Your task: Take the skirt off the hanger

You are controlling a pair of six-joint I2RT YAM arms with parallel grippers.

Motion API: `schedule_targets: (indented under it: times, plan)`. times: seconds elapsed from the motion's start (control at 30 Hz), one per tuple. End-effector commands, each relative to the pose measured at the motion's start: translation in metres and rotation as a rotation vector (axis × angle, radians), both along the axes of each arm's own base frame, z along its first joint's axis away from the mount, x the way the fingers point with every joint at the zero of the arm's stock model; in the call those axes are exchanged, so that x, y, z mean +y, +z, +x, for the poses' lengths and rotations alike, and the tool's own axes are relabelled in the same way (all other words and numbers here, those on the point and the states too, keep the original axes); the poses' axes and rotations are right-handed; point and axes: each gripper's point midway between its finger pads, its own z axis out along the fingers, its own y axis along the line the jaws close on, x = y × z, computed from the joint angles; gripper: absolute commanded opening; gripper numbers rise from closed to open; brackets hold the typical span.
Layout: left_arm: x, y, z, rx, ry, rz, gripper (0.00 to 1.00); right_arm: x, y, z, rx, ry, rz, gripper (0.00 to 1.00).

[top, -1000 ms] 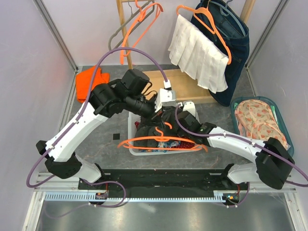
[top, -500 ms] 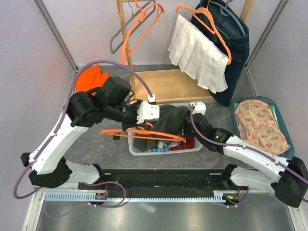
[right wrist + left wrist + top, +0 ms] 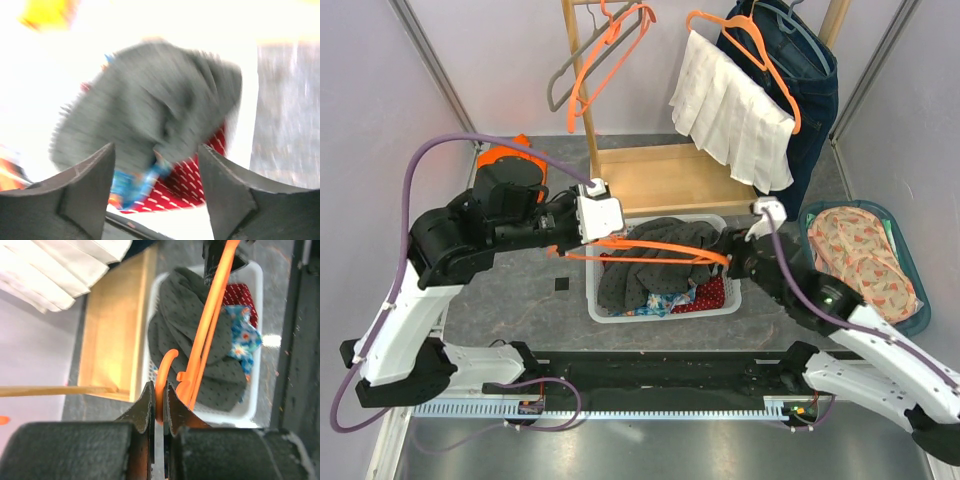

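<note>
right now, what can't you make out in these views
- Right wrist view: motion blur and glare smear the grey skirt.
- Left wrist view: far end of the orange hanger, cut off by the top edge.
- Top view: clothes beneath the skirt in the white basket, covered by it.

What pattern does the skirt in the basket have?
Dark grey skirt with small dots; left wrist view.
</note>
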Motion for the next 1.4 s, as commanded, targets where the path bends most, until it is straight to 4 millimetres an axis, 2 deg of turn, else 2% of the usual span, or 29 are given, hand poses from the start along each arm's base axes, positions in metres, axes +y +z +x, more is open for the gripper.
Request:
schedule_targets:
  times: [0.0,0.13,0.17,0.23,0.27,0.33,0.37,0.43,0.47,0.53,0.57,0.6,0.63,0.67,0.7,0.73,0.77,0.83,0.9,0.93,1.0,1.1,1.13,1.17,1.2,1.27,1.3,1.33,1.37]
  plan:
    - [-0.005,0.038,0.029,-0.089,0.132,-0.158,0.02,-0.009,0.105,0.009,-0.229,-0.030,0.109,0.70]
    - [-0.006,0.041,0.042,-0.094,0.195,-0.205,0.02,-0.012,0.122,0.048,-0.310,-0.162,0.027,0.52]
    - [-0.006,0.041,0.043,-0.086,0.206,-0.210,0.02,-0.002,0.107,0.064,-0.283,-0.173,-0.023,0.42]
    - [-0.004,0.041,0.045,-0.080,0.218,-0.210,0.02,0.010,0.108,0.082,-0.295,-0.185,-0.016,0.33]
    - [-0.003,0.041,0.044,-0.081,0.219,-0.208,0.02,0.018,0.095,0.093,-0.273,-0.182,-0.035,0.24]
    - [0.002,0.042,0.044,-0.084,0.231,-0.203,0.02,0.030,0.089,0.104,-0.275,-0.167,-0.008,0.20]
    - [0.005,0.044,0.043,-0.089,0.239,-0.207,0.02,0.033,0.074,0.109,-0.247,-0.170,-0.017,0.19]
    - [0.009,0.042,0.043,-0.090,0.251,-0.197,0.02,0.040,0.059,0.113,-0.225,-0.158,-0.003,0.18]
    - [0.011,0.043,0.042,-0.094,0.257,-0.198,0.02,0.040,0.040,0.111,-0.190,-0.158,-0.002,0.17]
    - [0.012,0.041,0.043,-0.090,0.264,-0.194,0.02,0.049,0.020,0.105,-0.149,-0.117,0.027,0.13]
    - [0.011,0.038,0.044,-0.082,0.266,-0.190,0.02,0.050,-0.004,0.098,-0.097,-0.119,0.043,0.12]
    - [0.013,0.038,0.049,-0.093,0.295,-0.181,0.02,0.051,-0.017,0.093,-0.066,-0.106,0.054,0.11]
    - [0.013,0.038,0.051,-0.090,0.304,-0.180,0.02,0.055,-0.028,0.085,-0.034,-0.081,0.081,0.09]
    - [0.015,0.039,0.053,-0.094,0.322,-0.180,0.02,0.052,-0.055,0.074,0.018,-0.081,0.091,0.08]
    - [0.012,0.036,0.058,-0.086,0.334,-0.166,0.02,0.049,-0.069,0.066,0.057,-0.085,0.096,0.07]
    - [0.012,0.036,0.061,-0.079,0.353,-0.169,0.02,0.050,-0.075,0.062,0.061,-0.076,0.124,0.06]
    - [0.013,0.040,0.063,-0.079,0.374,-0.174,0.02,0.049,-0.100,0.049,0.114,-0.060,0.142,0.06]
    - [0.009,0.043,0.068,-0.062,0.393,-0.184,0.02,0.045,-0.131,0.031,0.172,-0.039,0.142,0.05]
    - [0.003,0.042,0.073,-0.032,0.414,-0.197,0.02,0.041,-0.147,0.023,0.199,-0.041,0.133,0.03]
    - [0.002,0.050,0.073,-0.031,0.420,-0.223,0.02,0.038,-0.154,0.020,0.209,-0.038,0.126,0.03]
    - [-0.007,0.048,0.075,0.014,0.422,-0.244,0.02,0.040,-0.159,0.017,0.216,-0.013,0.109,0.02]
    - [-0.019,0.051,0.070,0.095,0.408,-0.313,0.02,0.043,-0.152,0.016,0.221,0.020,0.079,0.03]
    - [-0.024,0.048,0.070,0.121,0.412,-0.323,0.02,0.050,-0.136,0.020,0.194,0.035,0.085,0.04]
    - [-0.029,0.046,0.070,0.148,0.407,-0.334,0.02,0.044,-0.133,0.017,0.207,0.033,0.045,0.08]
    - [-0.032,0.045,0.070,0.183,0.424,-0.360,0.02,0.040,-0.114,0.016,0.163,0.024,0.028,0.24]
    - [-0.038,0.040,0.080,0.230,0.454,-0.372,0.02,0.031,-0.071,0.019,0.087,0.024,-0.014,0.39]
    - [-0.042,0.038,0.081,0.288,0.465,-0.391,0.02,0.021,-0.040,0.024,0.011,-0.021,0.000,0.56]
    - [-0.043,0.046,0.081,0.313,0.460,-0.421,0.02,0.015,-0.008,0.027,-0.043,-0.027,-0.003,0.64]
    - [-0.048,0.041,0.089,0.358,0.453,-0.421,0.02,0.010,0.011,0.029,-0.082,-0.047,0.005,0.69]
